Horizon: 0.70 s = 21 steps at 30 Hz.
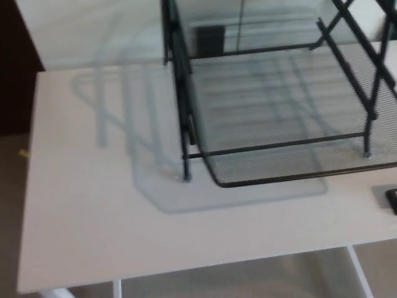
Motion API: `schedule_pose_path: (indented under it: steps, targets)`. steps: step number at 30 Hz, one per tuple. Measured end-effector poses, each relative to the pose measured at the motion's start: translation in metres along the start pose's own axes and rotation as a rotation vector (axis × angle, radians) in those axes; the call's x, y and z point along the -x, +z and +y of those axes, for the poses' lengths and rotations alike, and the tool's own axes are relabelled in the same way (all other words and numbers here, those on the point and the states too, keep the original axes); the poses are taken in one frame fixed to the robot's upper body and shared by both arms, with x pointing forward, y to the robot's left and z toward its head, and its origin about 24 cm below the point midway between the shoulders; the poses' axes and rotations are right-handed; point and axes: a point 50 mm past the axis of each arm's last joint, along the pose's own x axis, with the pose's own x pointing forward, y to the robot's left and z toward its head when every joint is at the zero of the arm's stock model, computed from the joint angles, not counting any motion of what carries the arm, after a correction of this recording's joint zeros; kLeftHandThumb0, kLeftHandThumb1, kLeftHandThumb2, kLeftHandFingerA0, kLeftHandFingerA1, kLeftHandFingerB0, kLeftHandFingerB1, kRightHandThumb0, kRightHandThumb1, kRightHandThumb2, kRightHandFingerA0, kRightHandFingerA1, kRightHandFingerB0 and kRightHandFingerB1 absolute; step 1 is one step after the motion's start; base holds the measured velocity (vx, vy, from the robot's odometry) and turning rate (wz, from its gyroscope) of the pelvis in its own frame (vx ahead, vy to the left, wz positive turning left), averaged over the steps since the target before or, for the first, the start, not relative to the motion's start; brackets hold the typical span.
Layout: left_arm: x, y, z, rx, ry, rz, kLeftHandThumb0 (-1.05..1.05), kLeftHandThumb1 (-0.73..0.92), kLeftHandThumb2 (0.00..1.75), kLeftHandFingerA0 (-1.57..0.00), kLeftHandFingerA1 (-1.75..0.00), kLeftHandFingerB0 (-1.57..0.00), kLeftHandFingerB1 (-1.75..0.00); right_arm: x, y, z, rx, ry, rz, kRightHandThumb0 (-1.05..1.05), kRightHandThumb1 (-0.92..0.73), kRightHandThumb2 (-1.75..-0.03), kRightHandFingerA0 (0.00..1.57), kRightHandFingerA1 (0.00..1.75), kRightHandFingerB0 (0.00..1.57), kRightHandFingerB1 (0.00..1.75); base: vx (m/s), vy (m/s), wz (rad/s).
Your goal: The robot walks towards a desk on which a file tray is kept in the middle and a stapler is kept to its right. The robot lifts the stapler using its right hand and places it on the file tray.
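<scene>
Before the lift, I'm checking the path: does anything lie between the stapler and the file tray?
Nothing visible: only bare desk separates the stapler, cut off at the picture's right edge, from the file tray.

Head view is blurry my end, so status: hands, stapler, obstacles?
No hands in view. Stapler mostly cropped at right edge, on desk, outside file tray. Nothing seen between them.

A fine mesh pattern is shown by the black metal wire file tray. The flat white desk is striped with pale grey shadows. The small black stapler is only partly seen. The tan floor is plain.
</scene>
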Motion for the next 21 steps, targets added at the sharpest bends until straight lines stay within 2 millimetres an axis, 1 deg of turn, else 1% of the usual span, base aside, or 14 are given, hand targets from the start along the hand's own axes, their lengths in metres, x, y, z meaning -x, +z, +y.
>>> schedule_pose_path:
  steps: [1,3,7,8,9,12,13,14,15,16,17,18,20,21]
  targets:
    - [0.0,0.0,0.001,-0.002,0.002,0.002,-0.52,0.88,0.65,-0.24,-0.47,-0.26,-0.4,0.0,0.0,0.001,0.001,0.003,0.0,-0.5,-0.73,-0.63,0.0,0.33,0.06,0.35,-0.05,0.101,-0.03]
    - [0.0,-0.002,0.0,-0.005,0.001,0.007,-0.51,0.9,0.69,-0.22,-0.47,-0.22,-0.39,0.0,0.0,0.002,-0.012,0.009,0.001,-0.51,-0.74,-0.62,0.0,0.32,0.08,0.35,-0.01,0.076,0.05]
    - [0.0,0.0,0.001,-0.003,0.001,0.001,-0.53,0.87,0.67,-0.25,-0.48,-0.26,-0.41,-0.001,0.003,0.001,-0.024,0.004,-0.008,-0.48,-0.73,-0.62,0.0,0.24,0.07,0.37,-0.01,0.001,0.08]
    - [0.0,-0.001,0.001,-0.004,0.001,0.002,-0.52,0.9,0.66,-0.28,-0.49,-0.32,-0.44,-0.001,0.003,0.001,-0.029,0.003,-0.008,-0.48,-0.74,-0.62,0.0,0.26,0.06,0.35,-0.07,-0.093,0.04]
    - [0.001,-0.002,0.0,-0.006,0.001,0.007,-0.52,0.9,0.66,-0.24,-0.46,-0.28,-0.42,-0.001,0.002,0.0,-0.042,0.0,-0.009,-0.57,-0.64,-0.81,0.0,0.25,0.07,0.43,-0.04,-0.106,-0.02]
    - [0.001,-0.007,0.0,-0.014,-0.003,0.021,-0.53,0.91,0.66,-0.25,-0.46,-0.31,-0.42,0.0,0.003,0.0,-0.036,0.002,-0.012,-0.57,-0.64,-0.82,0.0,0.27,0.07,0.43,-0.01,-0.105,-0.01]
    - [0.001,-0.008,-0.001,-0.018,-0.004,0.024,-0.53,0.9,0.66,-0.27,-0.49,-0.34,-0.45,0.0,0.003,0.001,-0.035,0.003,-0.012,-0.53,-0.63,-0.8,0.0,0.26,0.07,0.43,0.01,-0.082,0.0]
    - [0.001,-0.008,-0.001,-0.02,-0.006,0.026,-0.52,0.9,0.66,-0.26,-0.48,-0.31,-0.44,0.0,0.003,0.0,-0.04,0.002,-0.012,-0.46,-0.73,-0.62,0.0,0.27,0.06,0.35,0.0,0.0,0.0]
    - [0.001,-0.008,-0.001,-0.02,-0.006,0.026,-0.52,0.91,0.67,-0.25,-0.47,-0.29,-0.42,0.0,0.003,-0.001,-0.051,-0.001,-0.012,-0.49,-0.73,-0.62,0.0,0.24,0.06,0.35,0.0,0.0,0.0]
    - [0.001,-0.008,-0.001,-0.02,-0.007,0.024,-0.52,0.91,0.65,-0.25,-0.48,-0.35,-0.46,0.0,0.003,-0.002,-0.068,-0.002,-0.011,-0.51,-0.73,-0.62,0.0,0.33,0.05,0.35,0.0,0.0,0.0]
    - [0.001,-0.009,-0.001,-0.021,-0.007,0.024,-0.52,0.91,0.65,-0.25,-0.48,-0.35,-0.46,0.0,0.004,-0.003,-0.075,0.0,-0.011,-0.51,-0.73,-0.62,0.0,0.33,0.05,0.35,0.0,0.0,0.0]
    - [0.002,-0.009,-0.002,-0.021,-0.008,0.025,-0.52,0.91,0.67,-0.26,-0.46,-0.29,-0.41,0.0,0.004,-0.003,-0.077,0.002,-0.011,-0.52,-0.72,-0.63,0.0,0.36,0.06,0.35,0.0,0.0,0.0]
    - [0.002,-0.011,-0.002,-0.023,-0.009,0.029,-0.53,0.9,0.66,-0.23,-0.45,-0.25,-0.39,-0.001,0.004,-0.002,-0.073,0.011,-0.007,-0.59,-0.73,-0.62,0.0,0.27,0.09,0.34,0.0,0.0,0.0]
    - [0.002,-0.011,-0.002,-0.026,-0.009,0.031,-0.52,0.91,0.66,-0.22,-0.45,-0.23,-0.38,-0.001,0.005,-0.002,-0.059,0.016,-0.005,-0.61,-0.63,-0.81,0.0,0.25,0.09,0.4,0.0,0.0,0.0]
